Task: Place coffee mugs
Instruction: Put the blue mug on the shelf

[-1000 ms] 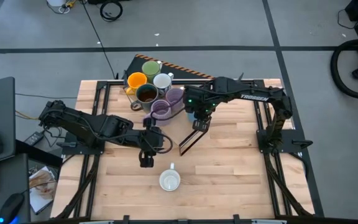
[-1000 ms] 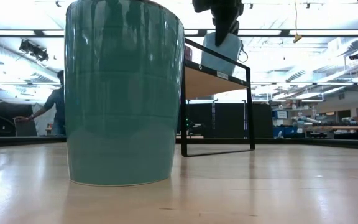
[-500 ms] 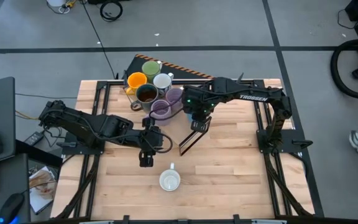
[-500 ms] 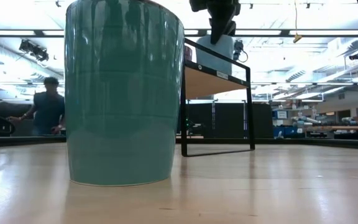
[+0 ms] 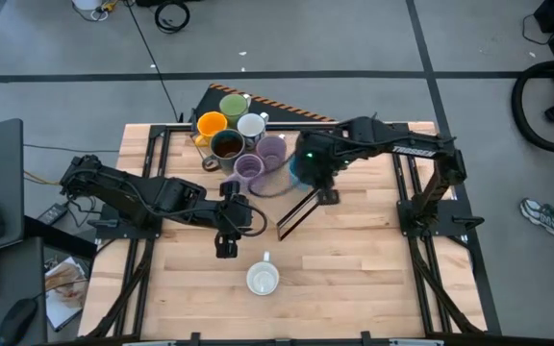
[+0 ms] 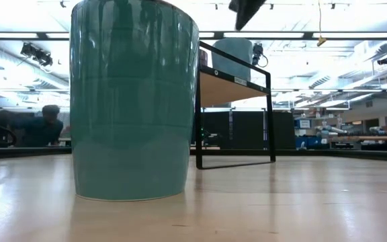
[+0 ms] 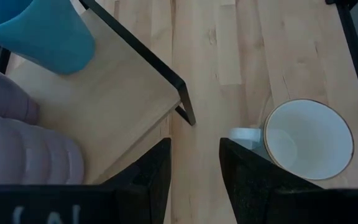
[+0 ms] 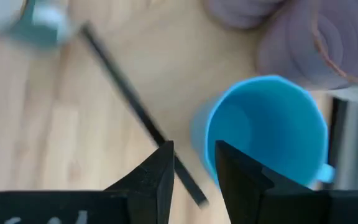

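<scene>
We see a pale wooden desk [image 5: 354,279] framed in black rails, with both dark arms reaching in over it. On its far middle part stands a low rack [image 5: 287,197] with a black frame and a light wooden shelf; in the low view the shelf shows raised on thin black legs.

The coffee mugs crowd the far left of that rack. Going from far to near we find the green mug [image 5: 233,106], the orange mug [image 5: 210,124] to its left, the plain white mug [image 5: 251,126], the dark brown mug [image 5: 227,145], and the two lavender mugs [image 5: 249,169] side by side, touching. The blue mug [image 8: 267,127] stands upright on the shelf just right of the lavender pair, mouth up, its handle pointing away from the shelf's black edge bar. A further teal mug, white inside [image 5: 262,280], sits alone on the bare desk, near the front and well apart from the rack, its handle pointing to the far side.

The right gripper [image 8: 191,162] hangs just above the blue mug, its fingers parted and clear of the rim, grasping nothing. The left gripper [image 7: 194,162] waits left of centre over the desk, between the rack and the lone teal mug, fingers likewise spread and empty.

In the low view the lone teal mug [image 6: 134,99] fills the near left.
</scene>
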